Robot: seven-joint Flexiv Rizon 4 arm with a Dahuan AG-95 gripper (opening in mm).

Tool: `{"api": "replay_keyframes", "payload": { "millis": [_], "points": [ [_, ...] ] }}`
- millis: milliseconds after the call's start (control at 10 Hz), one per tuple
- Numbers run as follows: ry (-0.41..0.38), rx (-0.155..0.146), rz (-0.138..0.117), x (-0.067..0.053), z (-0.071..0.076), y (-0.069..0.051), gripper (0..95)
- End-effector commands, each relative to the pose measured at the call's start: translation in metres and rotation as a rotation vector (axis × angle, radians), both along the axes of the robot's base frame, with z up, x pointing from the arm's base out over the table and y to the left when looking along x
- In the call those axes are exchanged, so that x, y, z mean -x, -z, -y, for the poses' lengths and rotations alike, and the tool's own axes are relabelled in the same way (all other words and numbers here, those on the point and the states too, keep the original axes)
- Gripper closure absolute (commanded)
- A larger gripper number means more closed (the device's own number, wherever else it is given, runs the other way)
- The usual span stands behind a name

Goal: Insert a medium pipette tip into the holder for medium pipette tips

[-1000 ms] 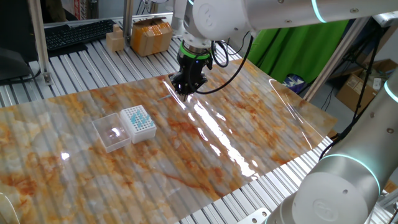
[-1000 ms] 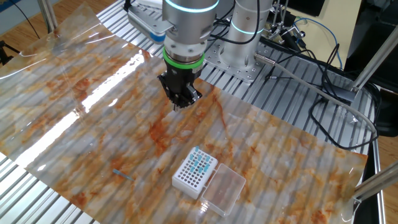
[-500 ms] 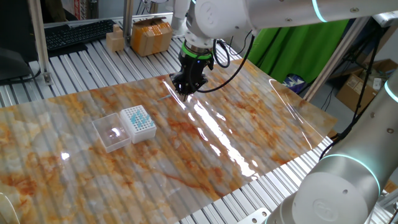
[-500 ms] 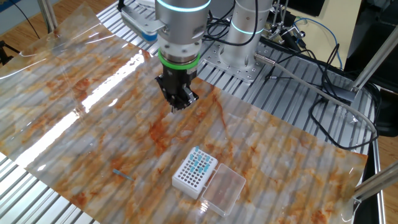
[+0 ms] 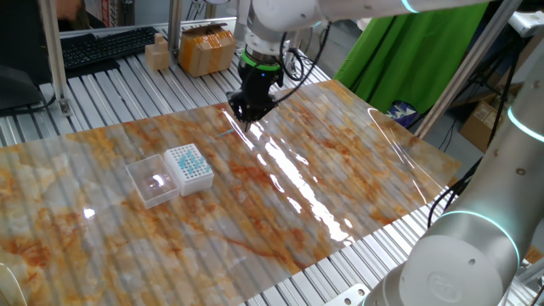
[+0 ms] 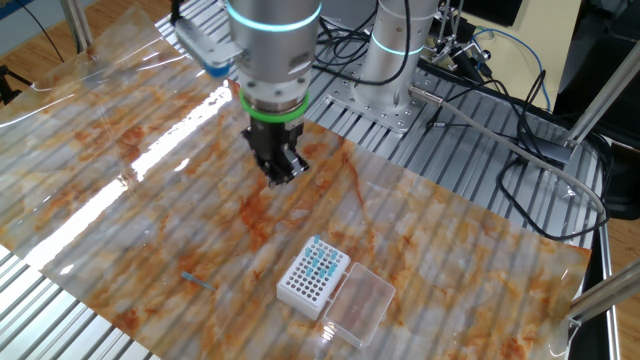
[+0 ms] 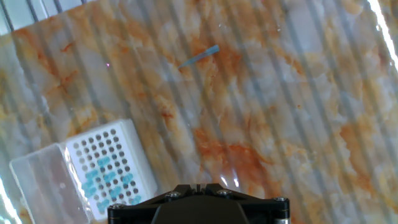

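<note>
Pale-blue, the medium pipette tip lies apart from the holder; the pincer, pressed together and seemingly empty, should spread before descending squarely over it.

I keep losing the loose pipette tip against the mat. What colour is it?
Light blue; the pipette tip shows best in the hand view.

Hand closed, pointing straight down
</note>
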State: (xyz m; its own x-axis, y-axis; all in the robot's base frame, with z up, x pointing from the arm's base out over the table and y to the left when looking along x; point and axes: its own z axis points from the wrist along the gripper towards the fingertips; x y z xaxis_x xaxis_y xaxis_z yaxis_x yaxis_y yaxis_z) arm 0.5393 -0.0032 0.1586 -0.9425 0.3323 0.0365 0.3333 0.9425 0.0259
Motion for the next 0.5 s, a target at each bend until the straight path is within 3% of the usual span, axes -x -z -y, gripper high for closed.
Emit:
{"api": "replay_keyframes", "payload": {
  "millis": [100,500],
  "points": [
    [0.031,-0.003,-0.02,-0.009,0.003,0.001,95.0],
    [0.021,-0.003,-0.02,-0.031,0.016,0.008,95.0]
  ]
}}
